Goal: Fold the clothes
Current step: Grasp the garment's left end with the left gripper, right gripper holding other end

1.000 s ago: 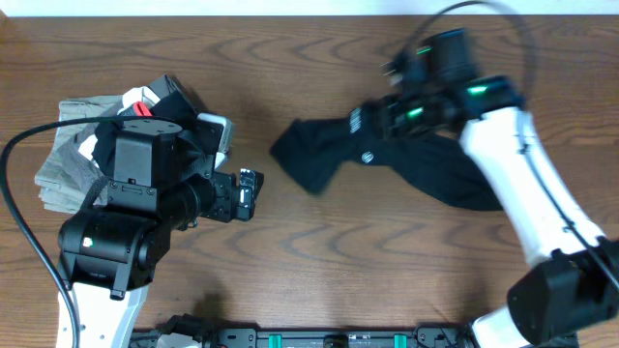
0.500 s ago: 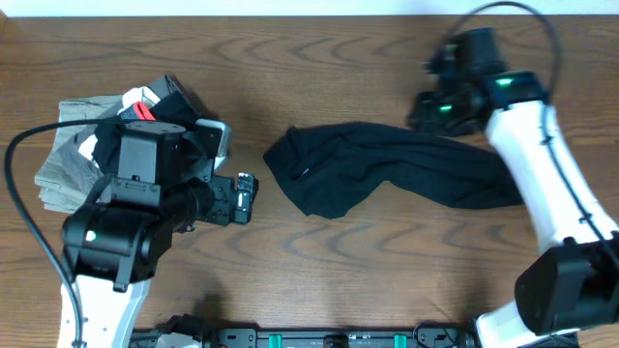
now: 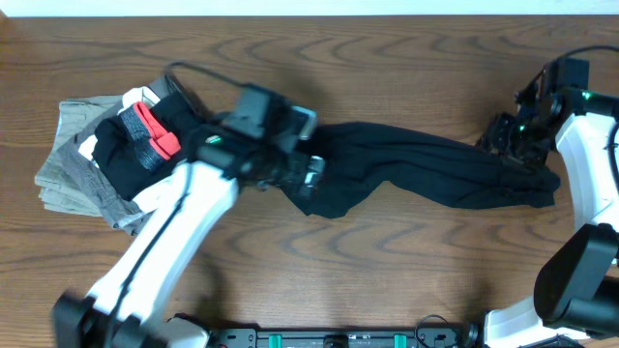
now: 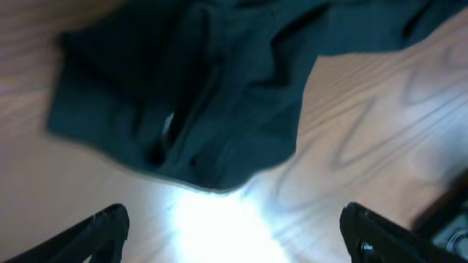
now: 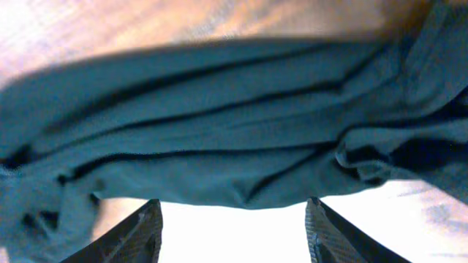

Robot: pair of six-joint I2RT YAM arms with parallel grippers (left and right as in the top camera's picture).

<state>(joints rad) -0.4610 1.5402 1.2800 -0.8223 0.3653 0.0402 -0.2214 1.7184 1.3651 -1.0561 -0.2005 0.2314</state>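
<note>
1. At your far left, the folded gray and white garments (image 3: 68,176) lie stacked. A black piece with a red patch (image 3: 145,145) and the left arm (image 3: 184,222) cover part of the pile.
2. The left gripper (image 3: 308,171) hangs over the left end of the black T-shirt (image 3: 426,172), spread wide and holding nothing. Its wrist view is blurred.
3. The T-shirt lies bunched in a long band across the table (image 3: 387,58), and its folds hide its outline.
4. The right gripper (image 3: 511,145) is at the shirt's right end. Its wrist view shows the jaws apart and empty, but overhead its tips blend into the dark cloth.

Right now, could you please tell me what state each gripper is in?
Left gripper: jaws open, empty, by the black T-shirt.
Right gripper: jaws open, holding nothing.
</note>
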